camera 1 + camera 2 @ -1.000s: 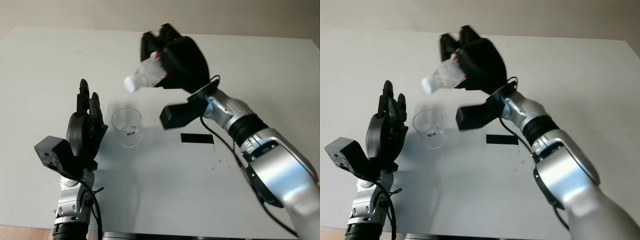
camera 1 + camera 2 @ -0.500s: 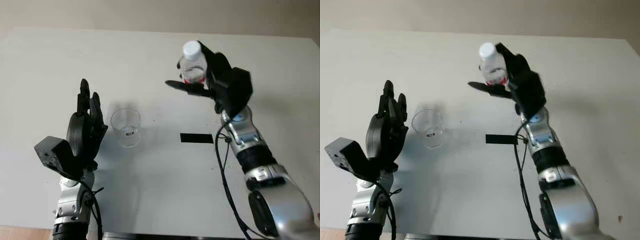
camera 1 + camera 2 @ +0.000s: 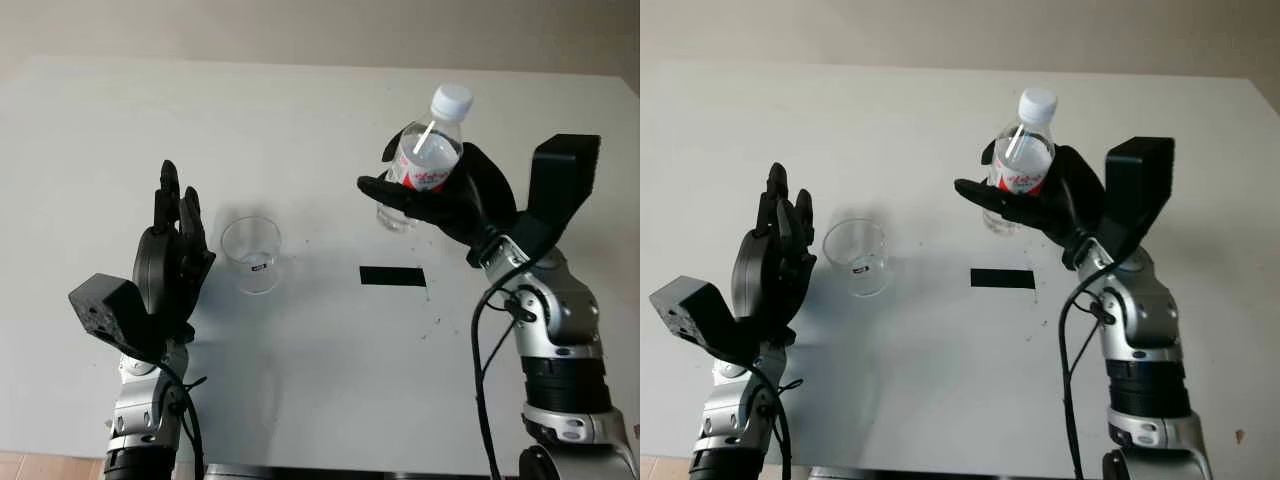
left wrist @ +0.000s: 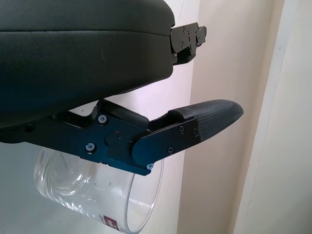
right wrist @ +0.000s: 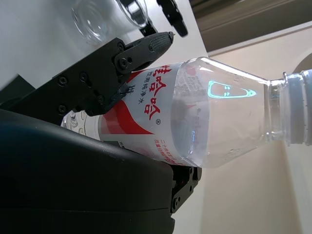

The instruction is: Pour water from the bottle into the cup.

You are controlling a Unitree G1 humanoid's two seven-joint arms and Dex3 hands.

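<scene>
Right hand (image 3: 455, 200), raised above the right half of the white desk (image 3: 300, 380), with its fingers (image 3: 992, 196) wrapped around the red label band of a clear plastic bottle (image 3: 424, 160). The bottle stands nearly upright, tilted slightly, with its white cap (image 3: 451, 100) on and uppermost; its base is off the desk surface. In the right wrist view the fingers (image 5: 117, 61) cross the label while the palm shell backs the bottle (image 5: 195, 117) from the other side.

The cup (image 3: 252, 255), a clear, straight-walled tumbler, stands upright on the desk left of centre, well apart from the bottle. No water level can be made out in it.

Left hand (image 3: 172, 255), open and holding nothing, is raised with the palm turned toward the cup, just beside it on its left; contact cannot be determined. In the left wrist view a fingertip (image 4: 214, 114) extends past the cup (image 4: 92, 195) rim.

A small black rectangular marker (image 3: 393, 276) lies flat on the desk between the cup and the right arm, below the held bottle.
</scene>
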